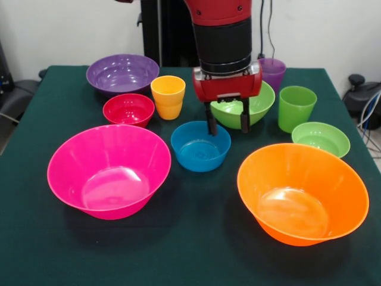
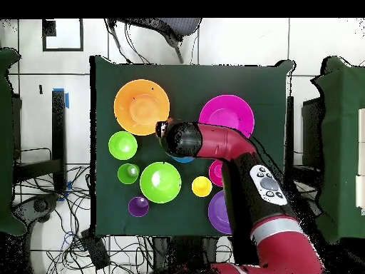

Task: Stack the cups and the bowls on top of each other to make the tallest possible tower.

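Observation:
My gripper [image 1: 227,127] is open and empty. It hangs between the small blue bowl [image 1: 199,149] and the medium green bowl [image 1: 262,104], with one finger at the blue bowl's far rim. Around them stand the yellow-orange cup [image 1: 168,95], green cup [image 1: 296,107], purple cup [image 1: 272,71], small red bowl [image 1: 128,109], small light green bowl [image 1: 321,138], medium purple bowl [image 1: 122,72], large pink bowl [image 1: 107,170] and large orange bowl [image 1: 303,193]. Each stands alone and upright; no tower shows. In the overhead view the arm [image 2: 182,138] hides the gripper.
Everything rests on a dark green table [image 1: 196,250]. In the overhead view the arm [image 2: 242,160] crosses over the red bowl [image 2: 216,173] and purple bowl [image 2: 217,212]. Cables lie on the floor [image 2: 71,235] beside the table.

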Robot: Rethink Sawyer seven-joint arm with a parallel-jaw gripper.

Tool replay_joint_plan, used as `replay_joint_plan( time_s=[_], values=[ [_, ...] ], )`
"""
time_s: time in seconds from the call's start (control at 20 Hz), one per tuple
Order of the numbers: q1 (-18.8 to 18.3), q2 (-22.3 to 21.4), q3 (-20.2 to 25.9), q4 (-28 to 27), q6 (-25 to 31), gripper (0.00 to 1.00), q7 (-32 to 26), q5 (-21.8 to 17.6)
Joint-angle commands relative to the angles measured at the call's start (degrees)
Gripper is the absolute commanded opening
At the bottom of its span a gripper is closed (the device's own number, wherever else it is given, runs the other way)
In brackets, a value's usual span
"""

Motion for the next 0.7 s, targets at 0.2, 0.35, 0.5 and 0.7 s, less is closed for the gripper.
replay_joint_plan(
  time_s=[0.2, 0.35, 0.5, 0.7],
  values=[
    [2.12, 2.76, -2.39, 1.65, -3.81, 1.00, 4.08, -5.23],
    [3.07, 3.67, -3.52, 1.51, -5.25, 1.00, 4.55, -6.05],
    [4.38, 5.25, -4.93, 0.90, -7.16, 1.00, 5.35, -7.01],
    [6.14, 6.79, -7.00, 0.34, -9.43, 1.00, 6.19, -7.52]
  ],
)
